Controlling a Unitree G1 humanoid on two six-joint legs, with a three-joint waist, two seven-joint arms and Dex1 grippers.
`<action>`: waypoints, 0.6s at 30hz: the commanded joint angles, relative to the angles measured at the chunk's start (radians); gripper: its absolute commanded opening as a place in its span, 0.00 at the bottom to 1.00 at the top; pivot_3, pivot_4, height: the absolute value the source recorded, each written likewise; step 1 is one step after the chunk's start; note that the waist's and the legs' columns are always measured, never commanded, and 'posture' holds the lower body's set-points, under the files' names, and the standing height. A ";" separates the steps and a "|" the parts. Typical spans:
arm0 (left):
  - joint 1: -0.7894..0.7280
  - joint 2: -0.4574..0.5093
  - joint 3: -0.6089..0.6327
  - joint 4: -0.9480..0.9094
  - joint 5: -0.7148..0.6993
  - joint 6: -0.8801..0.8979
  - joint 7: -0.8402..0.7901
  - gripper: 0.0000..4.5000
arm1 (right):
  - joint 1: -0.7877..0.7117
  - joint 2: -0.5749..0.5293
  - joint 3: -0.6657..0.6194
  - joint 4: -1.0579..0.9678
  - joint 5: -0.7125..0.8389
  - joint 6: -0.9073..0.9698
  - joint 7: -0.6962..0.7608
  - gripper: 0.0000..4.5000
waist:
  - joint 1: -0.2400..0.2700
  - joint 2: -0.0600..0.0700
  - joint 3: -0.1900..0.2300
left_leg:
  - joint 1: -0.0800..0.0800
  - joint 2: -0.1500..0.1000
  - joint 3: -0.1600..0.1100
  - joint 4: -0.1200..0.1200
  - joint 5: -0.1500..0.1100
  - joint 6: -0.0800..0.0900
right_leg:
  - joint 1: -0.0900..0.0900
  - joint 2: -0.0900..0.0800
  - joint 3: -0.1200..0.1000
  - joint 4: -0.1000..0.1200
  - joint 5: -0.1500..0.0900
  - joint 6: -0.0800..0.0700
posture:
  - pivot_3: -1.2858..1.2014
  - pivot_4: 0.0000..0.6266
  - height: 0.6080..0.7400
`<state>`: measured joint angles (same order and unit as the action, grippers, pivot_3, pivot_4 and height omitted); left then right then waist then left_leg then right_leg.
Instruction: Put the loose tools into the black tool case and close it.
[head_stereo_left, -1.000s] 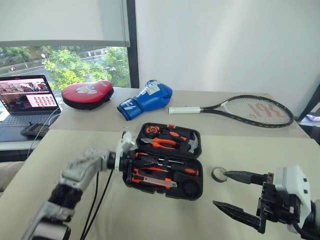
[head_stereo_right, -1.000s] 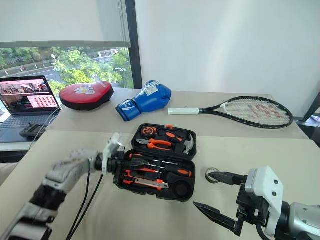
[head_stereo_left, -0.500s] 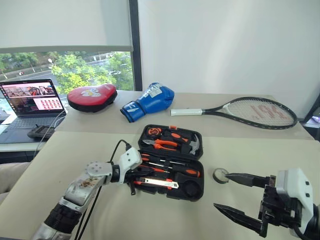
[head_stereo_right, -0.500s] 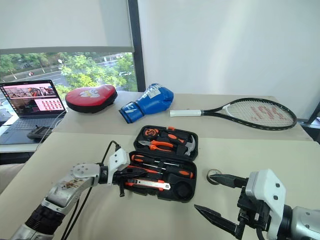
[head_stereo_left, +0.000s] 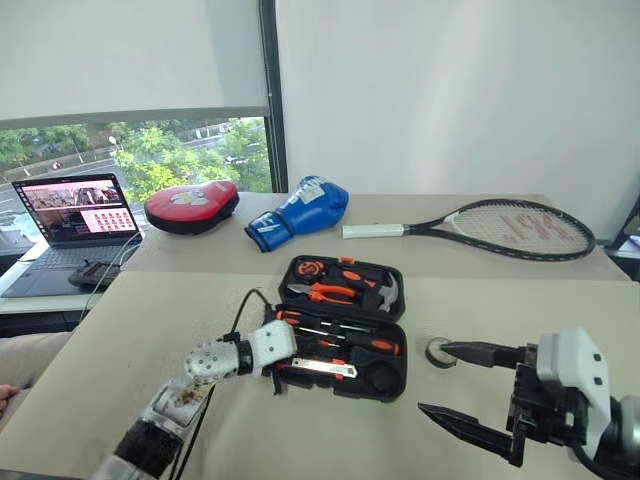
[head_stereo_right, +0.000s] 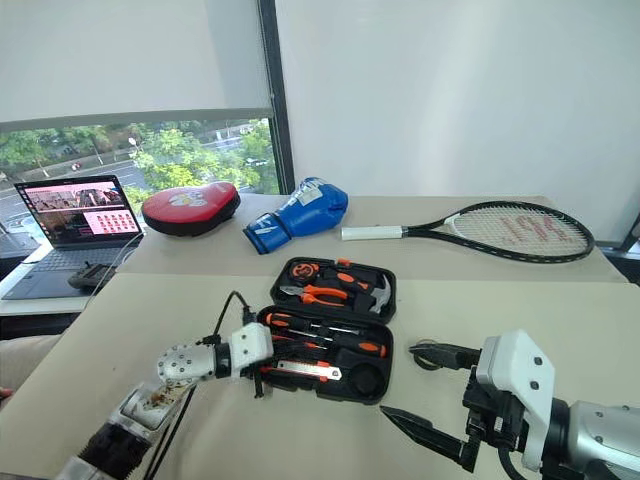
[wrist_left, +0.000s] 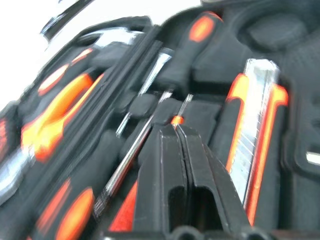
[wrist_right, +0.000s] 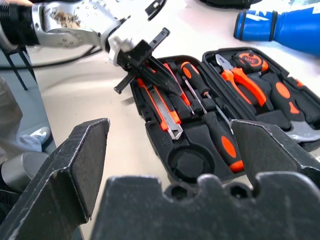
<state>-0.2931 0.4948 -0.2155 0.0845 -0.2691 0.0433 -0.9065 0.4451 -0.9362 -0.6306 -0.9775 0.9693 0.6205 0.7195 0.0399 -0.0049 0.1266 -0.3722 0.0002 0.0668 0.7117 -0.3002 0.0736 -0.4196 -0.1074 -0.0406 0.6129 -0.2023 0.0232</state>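
1. Black tool case (head_stereo_left: 345, 330) lies open on the table (head_stereo_left: 150, 320).
2. Left gripper (wrist_right: 172, 86) sits over the screwdrivers (wrist_right: 200, 100), fingers together.
3. Right gripper (head_stereo_left: 450, 380) hangs wide apart beside the tape roll (head_stereo_left: 438, 351).

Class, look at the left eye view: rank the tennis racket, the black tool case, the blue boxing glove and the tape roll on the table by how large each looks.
1. tennis racket
2. black tool case, which lies nearer the camera, so the true order of these two is unsure
3. blue boxing glove
4. tape roll
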 joint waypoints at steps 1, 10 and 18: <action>-0.027 0.054 0.115 -0.117 -0.292 0.334 -0.099 0.01 | -0.017 0.003 0.010 0.006 -0.016 -0.012 0.001 1.00 | -0.003 -0.006 0.004 | -0.001 0.000 0.000 0.000 0.000 0.000 | -0.001 0.002 -0.001 0.000 0.001 0.001 | 0.52 0.24 1.00; -0.035 0.202 0.077 -0.158 -0.260 0.461 -0.232 0.01 | -0.063 0.002 0.050 0.035 -0.032 -0.018 0.020 1.00 | -0.009 -0.015 0.010 | -0.010 -0.002 0.000 0.000 -0.004 0.003 | -0.005 0.010 0.000 -0.005 0.005 0.000 | 0.52 0.24 1.00; -0.052 0.212 -0.044 -0.099 -0.032 0.423 -0.164 0.01 | -0.059 0.004 0.040 0.027 -0.031 -0.010 0.024 1.00 | 0.001 -0.016 0.011 | -0.011 -0.003 -0.001 0.000 -0.005 0.005 | -0.004 -0.001 0.000 -0.007 0.001 -0.006 | 0.52 0.24 1.00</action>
<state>-0.3524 0.6993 -0.2082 -0.0476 -0.3863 0.4326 -1.1175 0.3899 -0.9344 -0.5661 -0.9335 0.9344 0.6190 0.7417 0.0409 -0.0211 0.1378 -0.3819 -0.0023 0.0659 0.7121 -0.3055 0.0781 -0.4228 -0.1089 -0.0405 0.6068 -0.2009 0.0166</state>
